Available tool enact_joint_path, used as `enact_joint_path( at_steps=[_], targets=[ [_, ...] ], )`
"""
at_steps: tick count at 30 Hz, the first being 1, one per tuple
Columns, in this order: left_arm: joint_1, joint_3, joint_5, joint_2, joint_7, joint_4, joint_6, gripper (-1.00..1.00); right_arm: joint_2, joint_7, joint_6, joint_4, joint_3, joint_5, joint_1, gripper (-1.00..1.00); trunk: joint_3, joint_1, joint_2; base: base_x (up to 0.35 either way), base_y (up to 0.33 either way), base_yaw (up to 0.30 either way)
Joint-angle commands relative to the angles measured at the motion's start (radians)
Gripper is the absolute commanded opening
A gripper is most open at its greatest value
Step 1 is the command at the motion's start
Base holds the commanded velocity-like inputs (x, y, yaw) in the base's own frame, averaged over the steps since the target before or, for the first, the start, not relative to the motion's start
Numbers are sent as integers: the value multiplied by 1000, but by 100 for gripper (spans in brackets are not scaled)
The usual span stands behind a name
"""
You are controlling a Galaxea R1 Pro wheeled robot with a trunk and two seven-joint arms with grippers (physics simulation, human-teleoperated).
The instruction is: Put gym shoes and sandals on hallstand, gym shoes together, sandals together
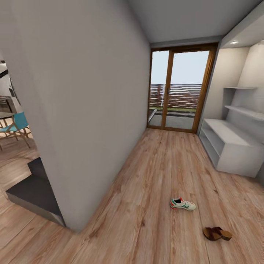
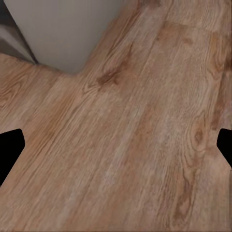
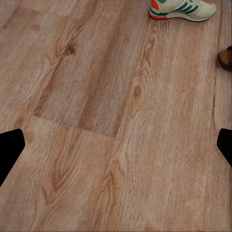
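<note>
On the corridor floor (image 1: 154, 176), 1 gym shoe (image 1: 182, 204) beside 1 sandal (image 1: 217, 233); both tools spread, empty.

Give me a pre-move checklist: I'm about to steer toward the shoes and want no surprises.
1. Gym shoe lies on the corridor floor, unobstructed: ok.
2. Sandal on the floor beside it, apart from it: ok.
3. Second gym shoe and second sandal located: not ok.
4. Hallstand top and shelves free for shoes: ok, as far as visible.
5. Left gripper and right gripper open, holding nothing: ok.
6. Wall corner at the left leaves room to pass: cannot tell.
</note>
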Motion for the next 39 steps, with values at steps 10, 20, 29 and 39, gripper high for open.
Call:
enact_joint_path(
  at_steps=[10, 20, 29, 39],
  targets=[
    [0, 1, 2, 0, -1, 0, -3, 100, 0, 0, -3, 1, 1, -5, -1, 100, -1, 1, 0, 330, 0, -268],
    [0, 1, 2, 0, -1, 0, -3, 100, 0, 0, -3, 1, 1, -5, -1, 100, -1, 1, 0, 315, -83, -268],
    [0, 1, 2, 0, -1, 0, -3, 100, 0, 0, -3, 1, 1, -5, -1, 100, -1, 1, 0, 284, -158, -219],
    [0, 1, 2, 0, -1, 0, -3, 100, 0, 0, -5, 5, 1, -2, -1, 100, -1, 1, 0, 279, -166, -21]
  ],
)
